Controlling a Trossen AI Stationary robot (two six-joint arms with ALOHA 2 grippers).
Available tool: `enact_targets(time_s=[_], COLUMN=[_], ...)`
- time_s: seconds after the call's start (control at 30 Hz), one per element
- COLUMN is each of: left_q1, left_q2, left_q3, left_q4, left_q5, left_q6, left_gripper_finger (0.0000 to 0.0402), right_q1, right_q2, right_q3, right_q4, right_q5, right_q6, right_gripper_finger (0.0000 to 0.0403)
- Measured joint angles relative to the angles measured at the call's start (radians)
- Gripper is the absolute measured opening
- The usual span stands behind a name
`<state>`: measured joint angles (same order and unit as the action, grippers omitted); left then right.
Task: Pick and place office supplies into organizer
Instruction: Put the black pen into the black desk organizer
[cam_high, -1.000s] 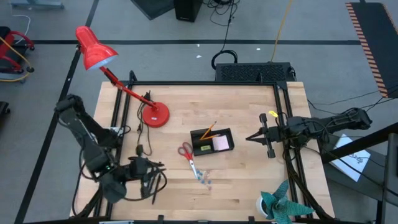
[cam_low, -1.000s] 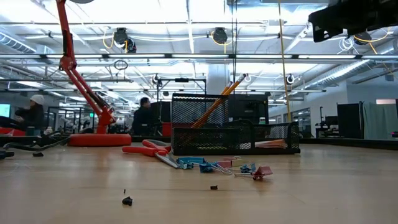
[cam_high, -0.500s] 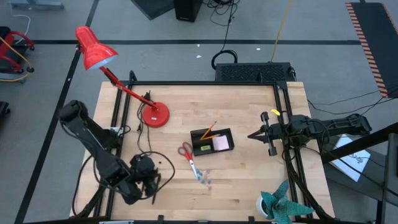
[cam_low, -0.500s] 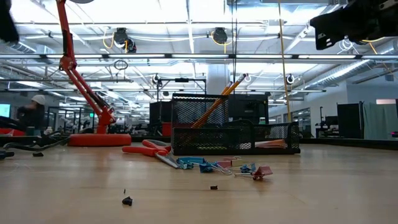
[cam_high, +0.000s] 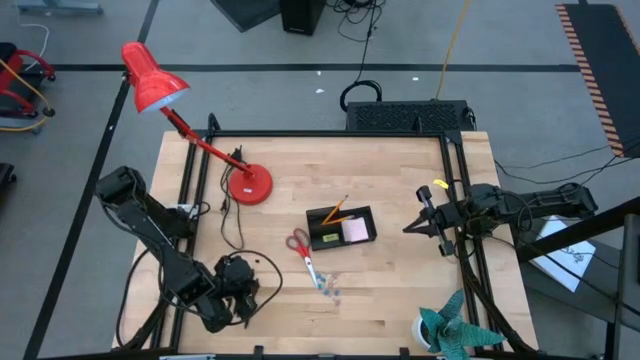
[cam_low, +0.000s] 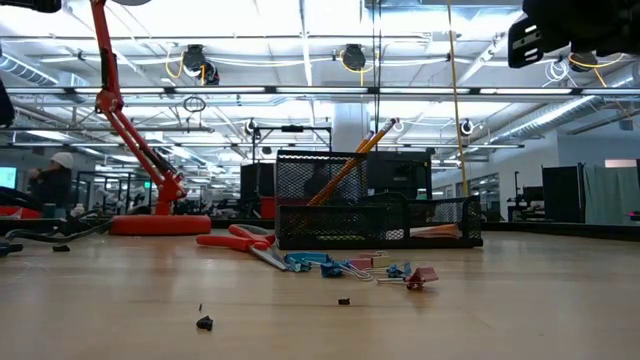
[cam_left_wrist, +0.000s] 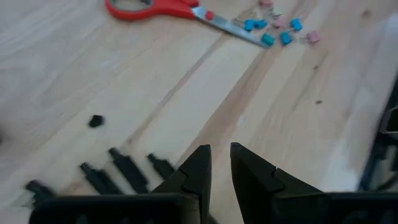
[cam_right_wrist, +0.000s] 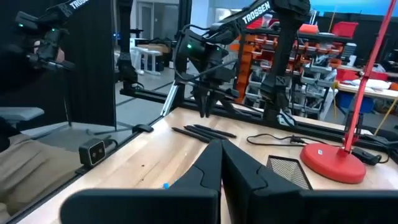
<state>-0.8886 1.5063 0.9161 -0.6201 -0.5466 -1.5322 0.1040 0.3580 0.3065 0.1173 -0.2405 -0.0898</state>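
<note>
While my left hand hovers slightly parted and empty above the dark pens lying on the tabletop, I judge them light, stiff and slippery, best pinched mid-barrel.

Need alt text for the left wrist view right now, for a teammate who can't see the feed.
The left gripper hangs over bare wooden table, its jaws a narrow gap apart and holding nothing. Several dark pens lie beside it on the wood. Farther off lie the red-handled scissors and a scatter of blue and pink clips.
</note>
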Motion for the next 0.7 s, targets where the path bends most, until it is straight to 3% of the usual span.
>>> enact_targets(time_s=[0.37,0.7], left_q1=[-0.032,0.017], left_q2=[0.0,0.053], left_q3=[0.0,0.001], left_q4=[0.041,0.04], left_q5=[0.001,0.206], left_q6=[-0.138,-0.19], left_gripper_finger=[0.0067,0.0067], right_q1=[0.0,0.0], right_q2=[0.0,0.0], right_q3=[0.0,0.0], right_q4=[0.005,0.006], right_q5=[0.001,0.004], right_q6=[0.052,0.067], right_gripper_finger=[0.0,0.0])
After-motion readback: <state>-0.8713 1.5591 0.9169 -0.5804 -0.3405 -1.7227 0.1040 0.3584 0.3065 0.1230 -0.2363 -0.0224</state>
